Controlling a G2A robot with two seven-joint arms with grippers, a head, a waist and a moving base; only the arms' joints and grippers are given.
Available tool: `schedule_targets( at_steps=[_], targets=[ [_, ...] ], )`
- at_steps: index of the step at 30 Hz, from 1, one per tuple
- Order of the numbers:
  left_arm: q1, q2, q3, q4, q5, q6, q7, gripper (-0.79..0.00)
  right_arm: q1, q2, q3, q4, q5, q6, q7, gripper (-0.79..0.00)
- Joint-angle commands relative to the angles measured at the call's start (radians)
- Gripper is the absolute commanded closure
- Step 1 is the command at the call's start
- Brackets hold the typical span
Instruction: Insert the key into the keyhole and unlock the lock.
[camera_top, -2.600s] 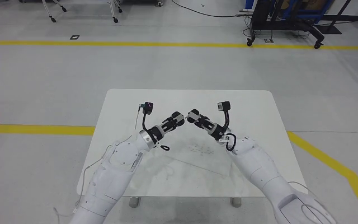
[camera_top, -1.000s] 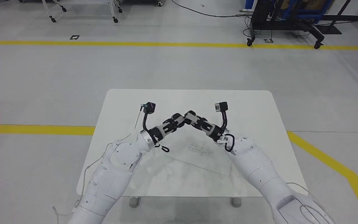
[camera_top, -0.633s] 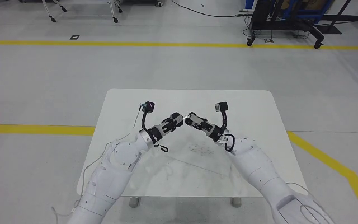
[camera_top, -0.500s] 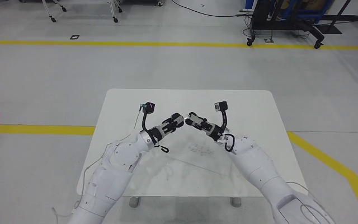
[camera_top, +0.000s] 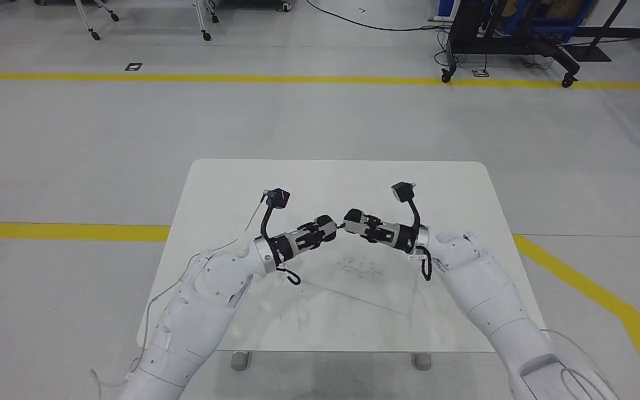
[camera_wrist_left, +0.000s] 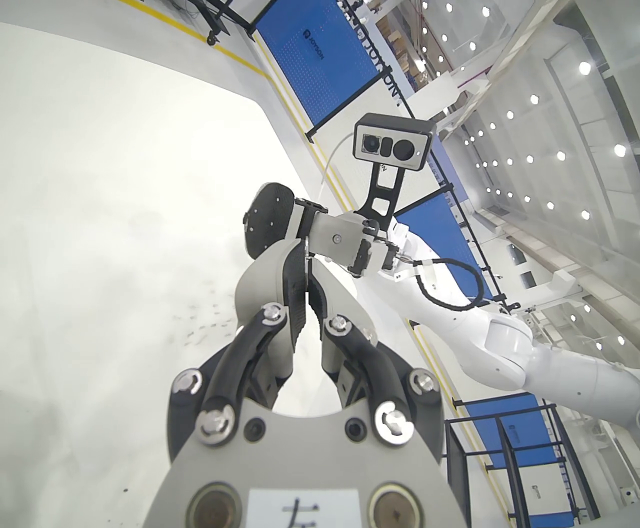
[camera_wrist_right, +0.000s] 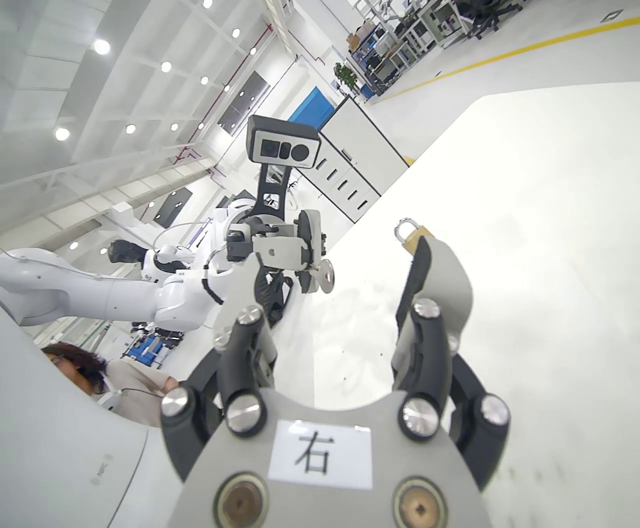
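Left tool (camera_wrist_left: 306, 267), closed on the key; right tool (camera_top: 351, 217), spread wide and holding nothing. In the top view the two meet tip to tip at the centre of the frame, above the middle of the white counter (camera_top: 230, 190).

(a) Right tool. In the right wrist view its two fingers (camera_wrist_right: 432, 280) stand well apart, with bare counter showing between them.

(b) Lock (camera_wrist_right: 413, 235). Small brass padlock with its shackle shut, seen right of centre in the right wrist view, just past the tip of one finger. Whether it touches that finger or lies free on the counter cannot be told. The keyhole is not visible.

(c) Key (camera_wrist_right: 327, 276). Pinched between the left tool's pads. Its round silver head juts clear of them at the centre of the right wrist view, well apart from the lock. In the left wrist view it appears edge-on as a thin metal sliver. The blade cannot be made out.

Hazards, as judged from this arrangement:
- With no grip on the lock, any push from the key would probably slide or tip it rather than seat the key.
- A flat key held in a narrow pinch may pivot or slip when twisted.
- If the blade lies inside the pads, insertion would first need a regrasp, and the key could drop during it.
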Motion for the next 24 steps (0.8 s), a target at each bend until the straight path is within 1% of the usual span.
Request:
schedule_targets(
  at_steps=[1,6,8,12,14,15,18,24],
  targets=[
    [-0.001,0.001,0.001,0.001,0.006,-0.004,-0.001,0.0,-0.004,0.003,0.002,-0.003,0.033,0.004,0.016,-0.326],
    [0.0,0.004,0.002,-0.002,0.024,-0.011,0.003,0.0,-0.01,0.008,-0.001,-0.004,0.078,0.006,0.051,-0.274],
    [0.001,0.005,0.004,-0.003,0.028,-0.01,0.004,0.0,-0.01,0.01,-0.005,-0.008,0.089,0.012,0.063,-0.274],
    [-0.001,0.006,0.011,-0.003,0.037,-0.009,-0.003,0.0,-0.012,0.014,-0.011,-0.015,0.094,0.02,0.07,-0.299],
    [-0.003,0.007,0.013,-0.002,0.033,-0.008,-0.009,0.0,-0.012,0.016,-0.016,-0.015,0.094,0.02,0.07,-0.283],
    [-0.004,0.007,0.013,-0.002,0.032,-0.007,-0.01,0.0,-0.011,0.016,-0.018,-0.014,0.091,0.019,0.069,-0.256],
    [-0.006,0.008,0.015,0.0,0.035,-0.01,-0.008,0.0,-0.013,0.017,-0.023,-0.011,0.089,0.016,0.066,0.0],
    [-0.009,0.008,0.023,0.003,0.042,-0.01,0.001,0.0,-0.015,0.021,-0.03,-0.003,0.097,0.01,0.06,0.0]
  ],
)
